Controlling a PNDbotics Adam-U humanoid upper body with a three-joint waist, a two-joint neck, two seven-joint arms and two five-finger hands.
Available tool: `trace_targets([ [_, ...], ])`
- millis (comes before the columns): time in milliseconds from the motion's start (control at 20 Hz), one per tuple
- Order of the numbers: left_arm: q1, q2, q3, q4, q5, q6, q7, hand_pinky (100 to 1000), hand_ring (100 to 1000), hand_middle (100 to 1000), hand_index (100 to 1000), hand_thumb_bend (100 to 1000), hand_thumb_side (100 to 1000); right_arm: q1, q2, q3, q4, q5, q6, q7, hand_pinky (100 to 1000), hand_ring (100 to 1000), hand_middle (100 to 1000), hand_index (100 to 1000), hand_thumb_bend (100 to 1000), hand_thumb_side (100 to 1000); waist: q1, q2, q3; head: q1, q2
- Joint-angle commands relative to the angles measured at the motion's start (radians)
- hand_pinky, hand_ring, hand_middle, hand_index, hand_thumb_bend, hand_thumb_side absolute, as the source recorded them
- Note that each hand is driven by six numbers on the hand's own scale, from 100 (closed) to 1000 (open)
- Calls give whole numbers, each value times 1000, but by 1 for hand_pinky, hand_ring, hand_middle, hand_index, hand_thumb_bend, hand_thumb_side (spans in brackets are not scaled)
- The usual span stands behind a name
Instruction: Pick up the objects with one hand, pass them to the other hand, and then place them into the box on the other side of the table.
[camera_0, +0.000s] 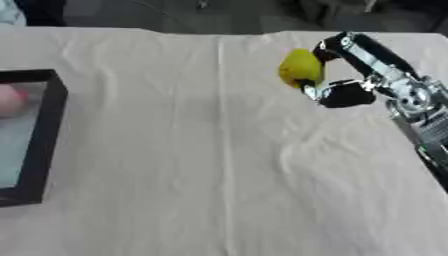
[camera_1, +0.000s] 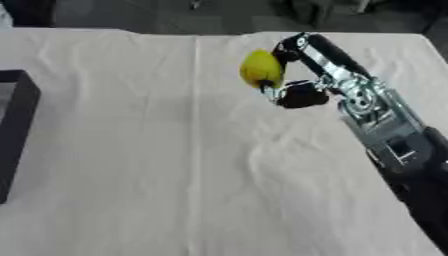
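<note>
The right hand (camera_0: 337, 82) has its fingers curled round the yellow object (camera_0: 301, 68), near the table's (camera_0: 219, 175) far right corner. The black box (camera_0: 44, 145) sits way over at the left edge, left hand nowhere visible, so that's where the handoff heads.

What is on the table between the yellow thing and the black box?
Nothing: only bare white tablecloth lies between the yellow object, held in the right hand, and the black box, seen in the left eye view.
</note>
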Motion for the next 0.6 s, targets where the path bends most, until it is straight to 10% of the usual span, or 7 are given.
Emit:
trace_targets([
  [50, -16, 31, 4, -35, 8, -19, 7, 657, 725, 762, 786, 247, 591, -5, 22, 13, -37, 10, 2, -63, 815, 663, 377, 517, 100, 100, 6, -19, -2, -7, -11],
  [600, -55, 40, -34, -114, 29, -48, -36, 654, 718, 759, 785, 247, 587, 2, 123, 77, -40, -91, -67, -144, 795, 643, 359, 507, 100, 100, 13, -21, -3, -3, -7],
])
